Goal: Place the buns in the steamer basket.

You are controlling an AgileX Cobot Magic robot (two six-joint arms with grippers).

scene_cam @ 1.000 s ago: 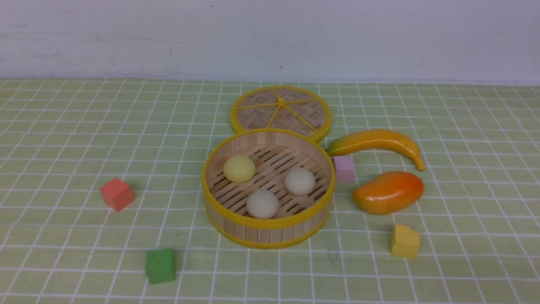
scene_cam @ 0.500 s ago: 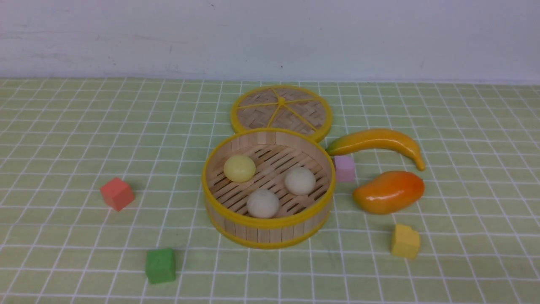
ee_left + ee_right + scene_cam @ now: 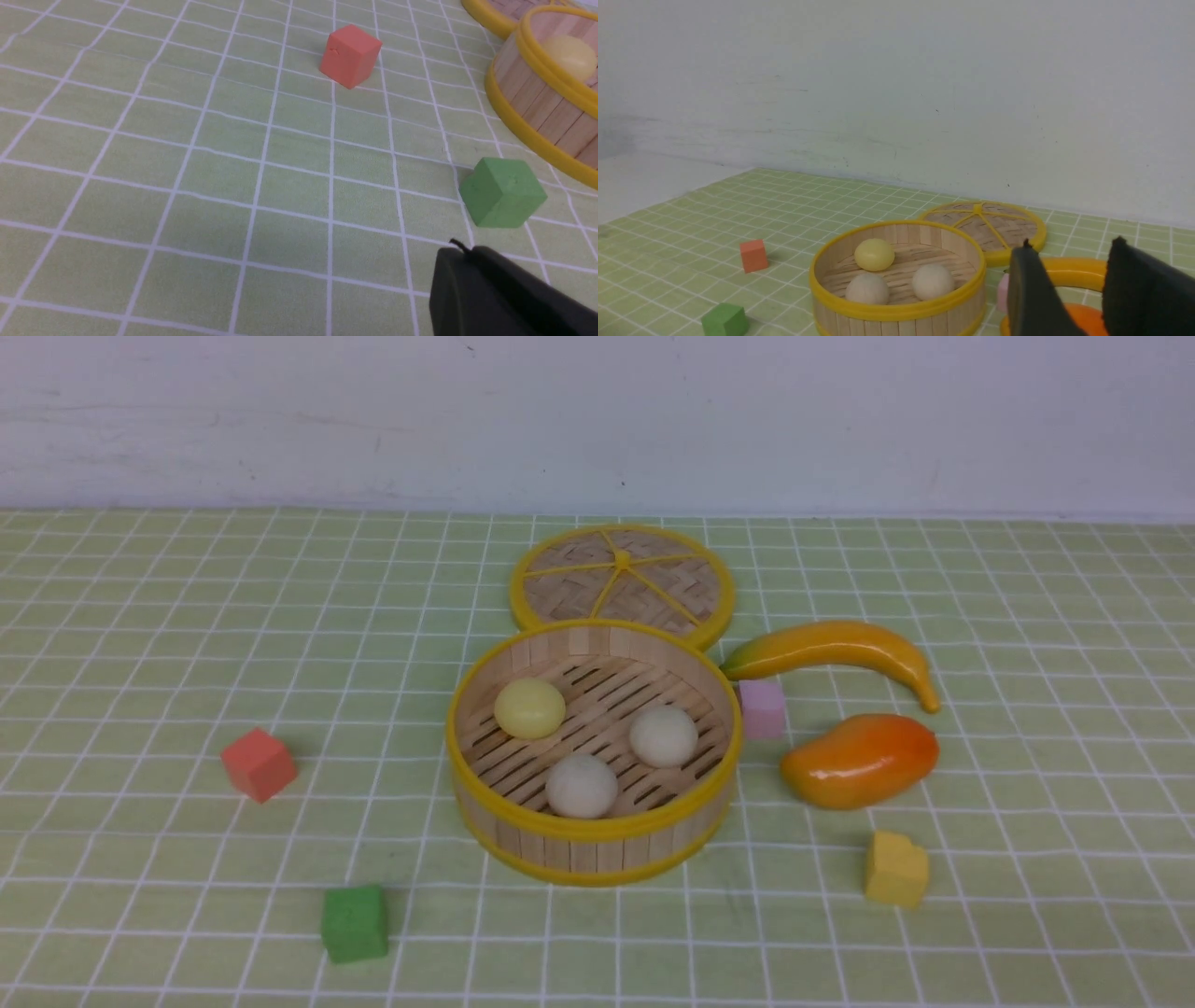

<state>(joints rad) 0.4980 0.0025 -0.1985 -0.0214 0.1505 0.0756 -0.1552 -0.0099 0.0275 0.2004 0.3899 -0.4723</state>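
The steamer basket (image 3: 597, 854) stands at the table's middle. All three buns lie on its slatted floor: the pale yellow one (image 3: 529, 707) at the far left, one off-white (image 3: 664, 735) at the right, the other off-white (image 3: 582, 785) at the front. Neither gripper shows in the front view. In the left wrist view my left gripper (image 3: 460, 249) is shut and empty, above the cloth near the green cube (image 3: 502, 191), with the basket (image 3: 537, 107) off to one side. In the right wrist view my right gripper (image 3: 1071, 243) is open and empty, raised beside the basket (image 3: 896, 312).
The woven lid (image 3: 623, 583) lies flat behind the basket. A banana (image 3: 831, 649), pink cube (image 3: 762, 707), mango (image 3: 859, 761) and yellow cube (image 3: 896, 869) sit to its right. A red cube (image 3: 259, 764) and green cube (image 3: 355, 923) sit to its left.
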